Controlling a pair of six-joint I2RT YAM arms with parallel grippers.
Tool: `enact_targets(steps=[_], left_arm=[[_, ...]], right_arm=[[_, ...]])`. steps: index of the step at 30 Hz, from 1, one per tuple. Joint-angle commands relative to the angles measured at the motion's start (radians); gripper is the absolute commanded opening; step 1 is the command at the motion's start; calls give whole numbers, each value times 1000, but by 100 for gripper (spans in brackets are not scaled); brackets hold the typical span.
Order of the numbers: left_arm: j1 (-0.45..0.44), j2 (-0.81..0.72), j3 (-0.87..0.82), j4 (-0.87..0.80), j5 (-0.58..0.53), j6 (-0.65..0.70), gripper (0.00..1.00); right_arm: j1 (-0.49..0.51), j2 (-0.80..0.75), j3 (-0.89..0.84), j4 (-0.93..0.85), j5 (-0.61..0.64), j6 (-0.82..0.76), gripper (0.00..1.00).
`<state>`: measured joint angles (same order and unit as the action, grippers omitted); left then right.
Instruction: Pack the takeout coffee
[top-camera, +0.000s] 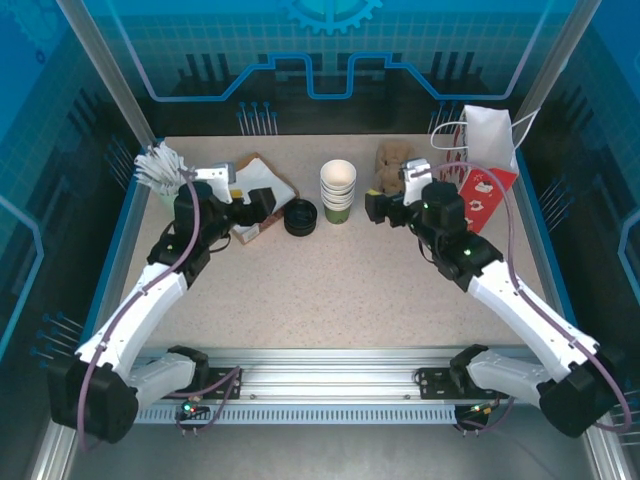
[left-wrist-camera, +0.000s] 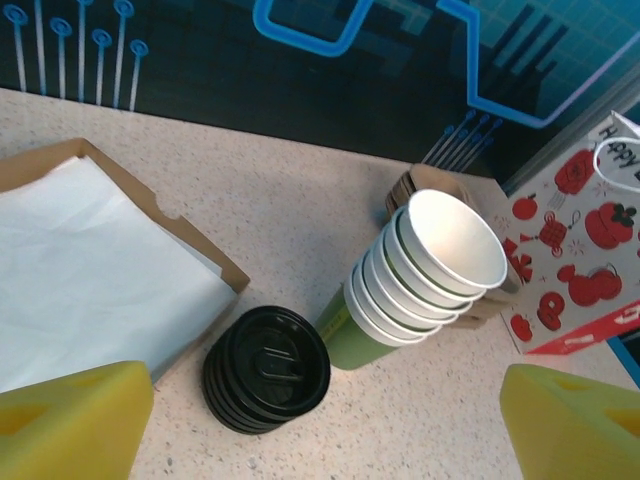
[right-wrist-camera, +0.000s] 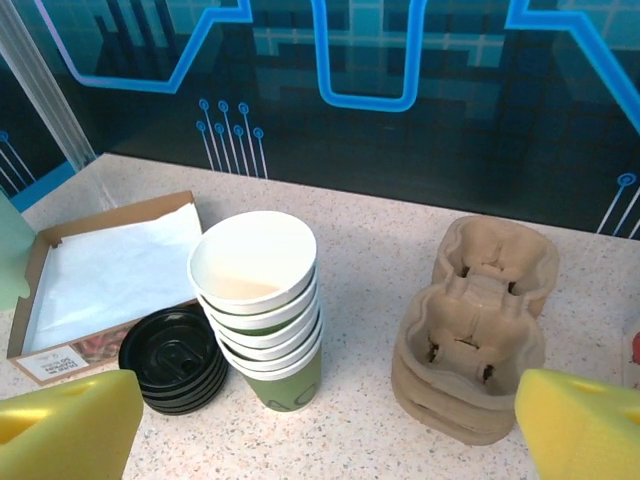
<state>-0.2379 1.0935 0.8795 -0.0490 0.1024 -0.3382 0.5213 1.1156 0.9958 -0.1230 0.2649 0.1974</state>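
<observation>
both arms reach in over the speckled desk (top-camera: 330, 290) toward its far middle. the left hand (top-camera: 264, 203) has its yellow fingers (left-wrist-camera: 70, 420) spread wide apart, holding nothing. the right hand (top-camera: 373, 208) is likewise spread, and bare. between the two stands a nested stack of lidless green cups (top-camera: 338, 188), leaning a little. a pile of loose black lids (top-camera: 300, 217) lies just beside it, between the stack and the left hand. where the lidded takeout coffee stands cannot be told. a shallow cardboard box (left-wrist-camera: 190, 235) lined with white paper sits under the left hand. stacked pulp cup carriers (right-wrist-camera: 480, 340) rest just behind the right hand. a red-and-white gift bag (left-wrist-camera: 575, 260) stands at the far right.
</observation>
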Motion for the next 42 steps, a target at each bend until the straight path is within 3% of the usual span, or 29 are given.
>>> enact_targets(steps=[1, 7, 18, 34, 42], left_arm=[[-31, 54, 75, -77, 45, 17, 89], [-89, 181, 177, -87, 69, 19, 86], [-116, 319, 265, -94, 64, 13, 84], [-123, 339, 269, -98, 56, 24, 81], [-123, 325, 252, -97, 54, 27, 81]], right_arm=[[35, 89, 120, -143, 38, 40, 95], [54, 333, 390, -347, 61, 56, 88], [-20, 682, 764, -567, 10, 83, 61], [-53, 871, 967, -651, -95, 71, 30], [-53, 903, 1002, -670, -84, 60, 25]])
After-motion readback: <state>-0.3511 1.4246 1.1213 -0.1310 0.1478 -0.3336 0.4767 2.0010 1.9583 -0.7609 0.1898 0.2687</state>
